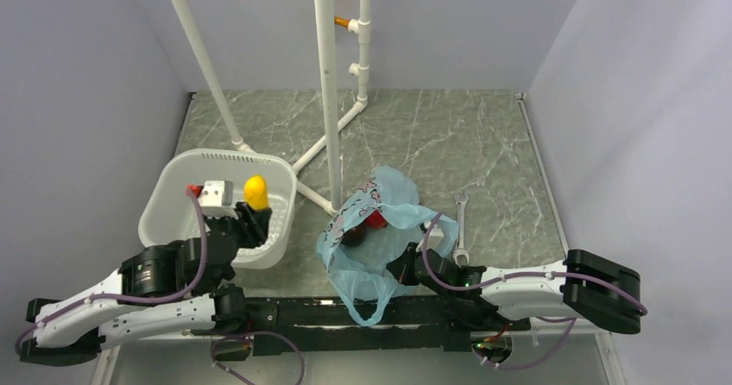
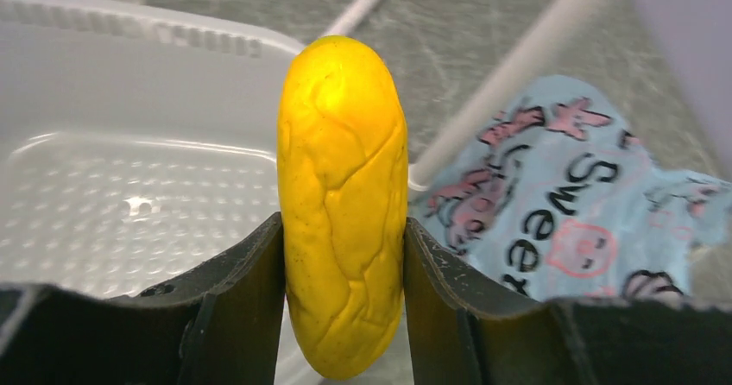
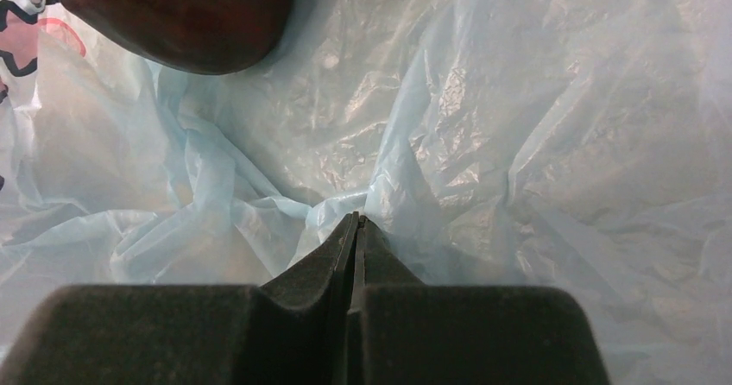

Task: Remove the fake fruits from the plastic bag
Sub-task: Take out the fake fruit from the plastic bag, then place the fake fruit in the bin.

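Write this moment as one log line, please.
left gripper: shut on yellow fruit over white basket | right gripper: shut on plastic bag | maroon fruit, red fruit: inside plastic bag

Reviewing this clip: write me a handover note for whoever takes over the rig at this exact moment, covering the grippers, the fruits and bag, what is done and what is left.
Left gripper: jaws shut on the yellow fruit, held upright over the white basket, not released.
Right gripper: jaws shut on a pinch of the plastic bag, near its front edge.
In the bag: the maroon fruit and the red fruit, both visible in the open mouth.
Done: one fruit is out of the bag.
Left: set the yellow fruit down, then take out the other two.
The wrench lies on the table to the right of the bag.
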`<action>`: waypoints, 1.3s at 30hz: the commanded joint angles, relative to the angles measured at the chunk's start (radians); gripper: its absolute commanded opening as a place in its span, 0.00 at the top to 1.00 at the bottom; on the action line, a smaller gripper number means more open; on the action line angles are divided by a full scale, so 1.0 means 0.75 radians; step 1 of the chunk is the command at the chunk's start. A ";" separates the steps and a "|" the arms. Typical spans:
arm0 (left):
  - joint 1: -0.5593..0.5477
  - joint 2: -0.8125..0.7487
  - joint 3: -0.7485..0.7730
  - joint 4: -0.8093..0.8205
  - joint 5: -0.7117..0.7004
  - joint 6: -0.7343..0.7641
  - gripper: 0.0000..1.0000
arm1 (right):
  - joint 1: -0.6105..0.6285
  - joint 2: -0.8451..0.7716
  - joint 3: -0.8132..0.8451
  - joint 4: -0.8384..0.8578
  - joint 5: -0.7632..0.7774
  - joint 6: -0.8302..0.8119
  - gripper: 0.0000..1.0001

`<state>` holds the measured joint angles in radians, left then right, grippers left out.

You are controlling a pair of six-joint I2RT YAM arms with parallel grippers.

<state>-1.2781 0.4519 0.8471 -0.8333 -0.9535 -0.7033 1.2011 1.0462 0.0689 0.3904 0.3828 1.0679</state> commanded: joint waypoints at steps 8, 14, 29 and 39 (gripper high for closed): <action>0.005 0.059 -0.082 -0.240 -0.287 -0.114 0.82 | 0.003 0.002 0.029 0.039 -0.004 -0.029 0.98; 0.334 0.220 -0.161 0.099 0.170 0.219 0.98 | 0.002 0.034 0.052 -0.004 0.006 -0.023 0.99; 0.780 0.445 -0.199 0.190 0.599 0.230 0.63 | 0.002 0.006 0.010 0.077 -0.016 -0.019 0.99; 0.784 0.399 -0.156 0.129 0.639 0.223 0.10 | 0.003 0.066 0.054 0.048 -0.019 -0.051 1.00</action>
<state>-0.6918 0.7918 0.6811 -0.7280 -0.5224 -0.5339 1.2011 1.0718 0.0765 0.4095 0.3607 1.0508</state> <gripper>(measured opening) 0.794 0.008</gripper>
